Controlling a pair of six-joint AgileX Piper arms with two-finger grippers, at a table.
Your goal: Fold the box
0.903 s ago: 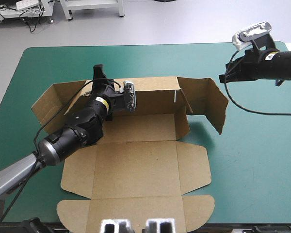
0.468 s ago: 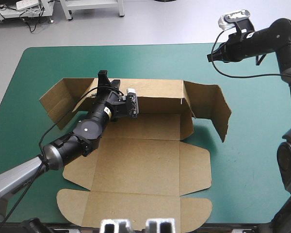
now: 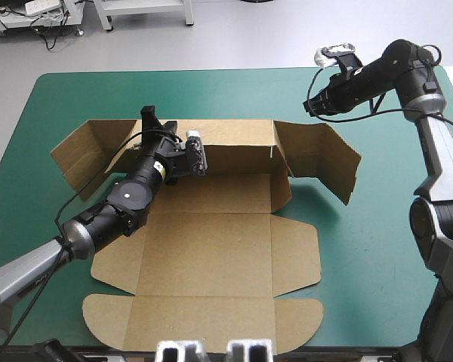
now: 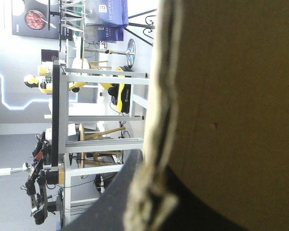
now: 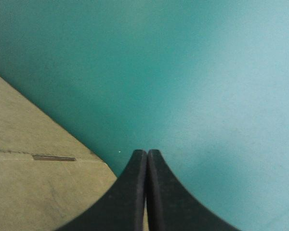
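In the high view the box (image 3: 211,249) lies open in the middle of the desk (image 3: 377,249). Its lid panel with two rounded ears reaches to the near edge, and its back wall (image 3: 238,139) stands up toward the far edge. The left hand (image 3: 152,124) sits on the top edge of this wall, near its left end, and I judge it holds the wall upright so that the end flaps can be turned in. The right hand (image 3: 311,109) hangs above the far right part of the desk, just beyond the right-end flap (image 3: 325,154) and not touching it. It seems to be moving in to push this flap inward. In the left wrist view brown board fills the side ahead of the hand, and the raw edge of the board runs down between one of the black fingers (image 4: 111,197) and the dark base of the other. So this hand is clamped on the box wall. In the right wrist view the two fingers meet in one pointed arch, so the right hand is clenched and holds nothing. Under and ahead of it is only the teal-green cover, and beside it lies a corner of the box with a narrow slot (image 5: 53,158).
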